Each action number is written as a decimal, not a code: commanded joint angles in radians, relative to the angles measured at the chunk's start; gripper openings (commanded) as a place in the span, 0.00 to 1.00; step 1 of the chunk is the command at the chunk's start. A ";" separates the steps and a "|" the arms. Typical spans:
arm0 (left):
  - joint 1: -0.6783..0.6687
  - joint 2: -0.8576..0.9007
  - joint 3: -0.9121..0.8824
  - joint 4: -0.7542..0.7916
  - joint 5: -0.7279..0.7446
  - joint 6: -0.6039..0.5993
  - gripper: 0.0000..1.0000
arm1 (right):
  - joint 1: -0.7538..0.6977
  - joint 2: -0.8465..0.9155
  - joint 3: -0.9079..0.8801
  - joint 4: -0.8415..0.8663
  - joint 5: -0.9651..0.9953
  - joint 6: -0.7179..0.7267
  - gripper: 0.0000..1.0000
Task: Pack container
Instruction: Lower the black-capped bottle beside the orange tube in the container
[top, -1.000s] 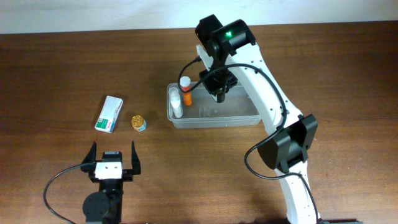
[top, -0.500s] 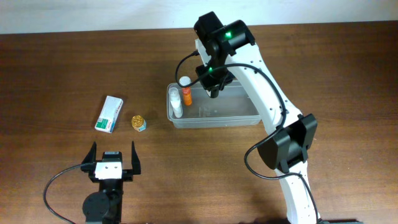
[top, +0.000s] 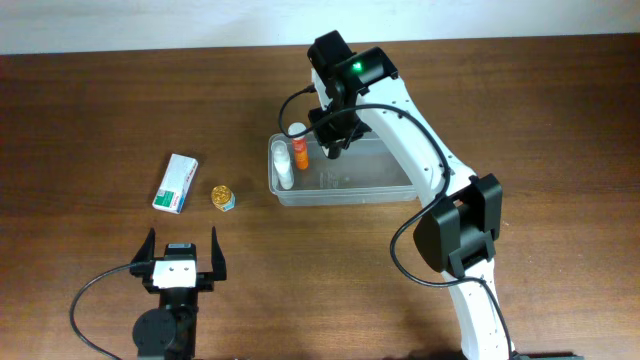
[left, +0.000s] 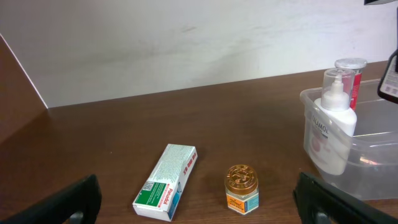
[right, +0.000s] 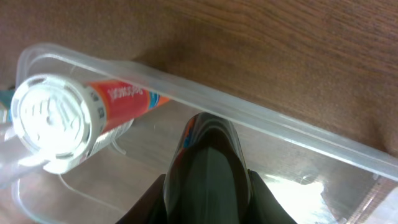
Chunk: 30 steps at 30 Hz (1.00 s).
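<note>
The container (top: 350, 197) sits on the wooden table (top: 100, 110), its long axis running side to side in the overhead view, open top up. At its left end stands a white pump bottle (left: 329, 134) whose label ends in "AMOL"; the rest you cannot read. Just behind it in the same end is an orange-red tube (right: 124, 99) with a white ribbed cap. Its white lettering is too skewed to make out.

Your right gripper (top: 333, 150) hangs over the container's left half, beside the tube, with its fingers clamped on a dark, glossy rounded thing (right: 208, 162) — what it is you cannot tell.

Left of the container, well apart from it, stands a small jar (top: 223, 197) with a gold lid and an orange label. Just beyond that lies a green-and-white box (top: 176, 183), its print too small to read.

Your left gripper (top: 182, 240) rests nearer than the box and jar, well apart from the container — fingers spread wide, nothing between them.
</note>
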 joint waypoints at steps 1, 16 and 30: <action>0.006 -0.008 -0.003 -0.002 0.011 0.017 1.00 | -0.003 -0.039 -0.028 0.020 -0.012 0.036 0.19; 0.006 -0.008 -0.003 -0.002 0.011 0.017 0.99 | -0.002 -0.039 -0.123 0.117 0.032 0.106 0.19; 0.006 -0.008 -0.003 -0.002 0.011 0.017 0.99 | -0.002 -0.039 -0.149 0.150 0.032 0.159 0.19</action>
